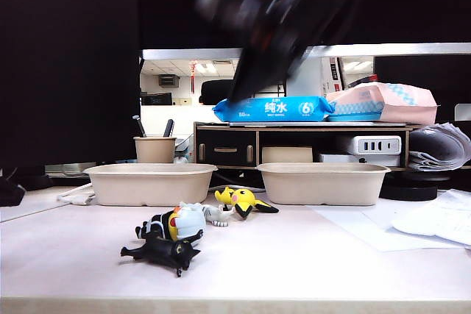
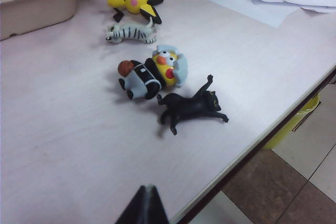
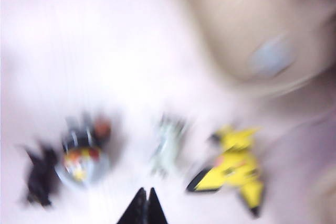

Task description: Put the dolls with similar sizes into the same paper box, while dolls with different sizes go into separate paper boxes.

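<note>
Four dolls lie on the table in front of two beige paper boxes. Nearest the front edge is the black cat, then the larger pale-blue doll, the tiny striped one and the yellow-and-black one. My right arm is a dark blur high above them. Its gripper is shut and empty, hanging over the striped doll and the yellow doll. My left gripper is shut and empty, well short of the black cat.
A beige cup with pens stands behind the left box. A shelf carries a blue wipes pack. Loose papers lie at the right. The table's front edge runs close to the cat.
</note>
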Tool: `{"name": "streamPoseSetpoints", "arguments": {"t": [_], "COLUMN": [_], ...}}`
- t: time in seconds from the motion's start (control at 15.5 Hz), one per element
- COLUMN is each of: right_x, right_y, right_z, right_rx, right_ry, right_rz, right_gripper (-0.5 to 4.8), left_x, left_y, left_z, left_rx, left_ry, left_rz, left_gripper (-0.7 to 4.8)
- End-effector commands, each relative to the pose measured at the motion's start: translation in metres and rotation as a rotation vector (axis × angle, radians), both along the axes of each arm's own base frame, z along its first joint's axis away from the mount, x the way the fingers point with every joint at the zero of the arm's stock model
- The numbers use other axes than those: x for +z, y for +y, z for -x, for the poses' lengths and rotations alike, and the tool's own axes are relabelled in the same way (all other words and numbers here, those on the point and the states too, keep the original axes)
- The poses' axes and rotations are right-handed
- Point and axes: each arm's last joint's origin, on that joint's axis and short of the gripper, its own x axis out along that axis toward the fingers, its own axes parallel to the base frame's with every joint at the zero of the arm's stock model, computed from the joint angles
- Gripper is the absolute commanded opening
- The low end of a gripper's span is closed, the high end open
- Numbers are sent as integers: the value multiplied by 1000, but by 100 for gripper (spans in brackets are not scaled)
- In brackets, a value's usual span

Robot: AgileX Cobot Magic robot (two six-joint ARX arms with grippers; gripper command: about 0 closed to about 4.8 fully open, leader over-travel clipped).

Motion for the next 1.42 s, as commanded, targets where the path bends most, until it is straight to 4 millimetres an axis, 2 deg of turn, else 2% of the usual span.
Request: {"name": "streamPoseSetpoints", "arguments": {"t": [0.06, 0.13, 0.19, 0.26, 0.58, 1.03, 1.16, 1.42], "right_x": [-15, -22, -28, -33, -49, -66, -72, -85], "right_y": [26, 37, 46, 56, 71, 75, 76, 78], "right_z": [12, 19, 24, 29, 31, 28, 26, 24], "right_rx": [112, 153, 196, 239, 294, 303, 303, 305], "right_ry": [-19, -36, -46, -61, -99, -70, -59, -34], "right_rz": [121, 161, 180, 190, 224, 246, 256, 278], "right_gripper": [0, 21, 164, 263, 263, 260, 233, 233], "left_x": [1, 1, 1, 1, 1, 1, 1, 1], "left_y": [0, 0, 0, 0, 0, 0, 0, 0], "left_z": [0, 0, 0, 0, 0, 0, 0, 0], "left_rx": [0, -1, -1, -1, -1, -1, -1, -1], "left_ry": [-12, -12, -12, -12, -12, -12, -12, -12], "left_rz": [7, 7, 7, 7, 7, 7, 7, 7], "left_gripper": [-5, -5, -5, -5, -5, -5, -5, -5]}}
